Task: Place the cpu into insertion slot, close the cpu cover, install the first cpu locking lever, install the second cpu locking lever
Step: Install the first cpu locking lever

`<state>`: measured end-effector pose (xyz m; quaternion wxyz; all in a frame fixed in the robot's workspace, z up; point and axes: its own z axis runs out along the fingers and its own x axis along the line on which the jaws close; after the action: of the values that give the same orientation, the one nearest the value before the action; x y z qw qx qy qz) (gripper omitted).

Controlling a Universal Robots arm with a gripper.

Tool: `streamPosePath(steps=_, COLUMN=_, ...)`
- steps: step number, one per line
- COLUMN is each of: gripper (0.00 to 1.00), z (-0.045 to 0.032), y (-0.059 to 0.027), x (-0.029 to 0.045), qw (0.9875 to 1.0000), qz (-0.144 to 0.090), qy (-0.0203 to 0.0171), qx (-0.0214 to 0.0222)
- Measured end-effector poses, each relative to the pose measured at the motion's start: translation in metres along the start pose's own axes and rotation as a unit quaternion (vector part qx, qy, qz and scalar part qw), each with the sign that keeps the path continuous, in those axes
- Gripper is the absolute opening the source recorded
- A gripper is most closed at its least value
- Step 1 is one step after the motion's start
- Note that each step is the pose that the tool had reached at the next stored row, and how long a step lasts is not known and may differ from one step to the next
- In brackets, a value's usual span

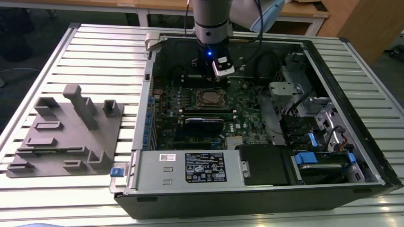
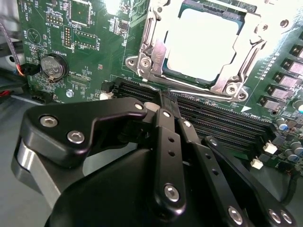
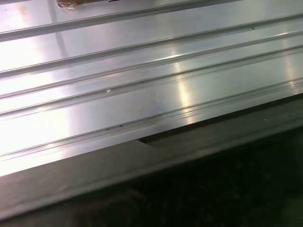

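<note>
Claw (image 1: 222, 71): hangs off arm inside open pc case, over far part of board. In second wrist view, claw (image 2: 164, 106) fingers look pressed together, nothing seen pinched btw them.
jig (image 1: 63, 127): grey fixture, far on the exterior view's left, well apart from claw.
bench (image 1: 94, 52): slatted alu, carries jig + pc case. Same slats in first wrist view.
pc case (image 1: 252, 203): lies open on bench, board facing up.
board (image 2: 85, 28): green, coin cell (image 2: 51, 66) off to one side.
insertion slot (image 1: 210, 98): mid-board, centre of exterior view.
cpu (image 2: 203, 40): already seated in insertion slot, pale top shows thru window.
cpu cover (image 2: 150, 47): silver frame, down flat around cpu.
lever (image 2: 194, 92): thin wire rod along slot's edge nearest claw, long axis crosswise to fingers. Latched or not: can't tell.
key relation: slot sits just ahead of fingertips, w/ memory slots (image 2: 213, 120) btw the two. In exterior view claw is on slot's far side, a touch toward the exterior view's right, near but not touching.
stage (my read): cpu in, cover shut, so work is at the levers.
drive bays (image 1: 315, 156): the exterior view's right, well apart from claw.
</note>
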<state>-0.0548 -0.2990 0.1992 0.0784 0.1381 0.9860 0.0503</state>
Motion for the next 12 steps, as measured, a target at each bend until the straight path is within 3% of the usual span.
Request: streamPosePath(steps=12, gripper=0.11, z=0.0003, y=-0.0017, x=0.0021, qw=1.0000, qz=-0.001, qy=-0.0066, qx=0.0016)
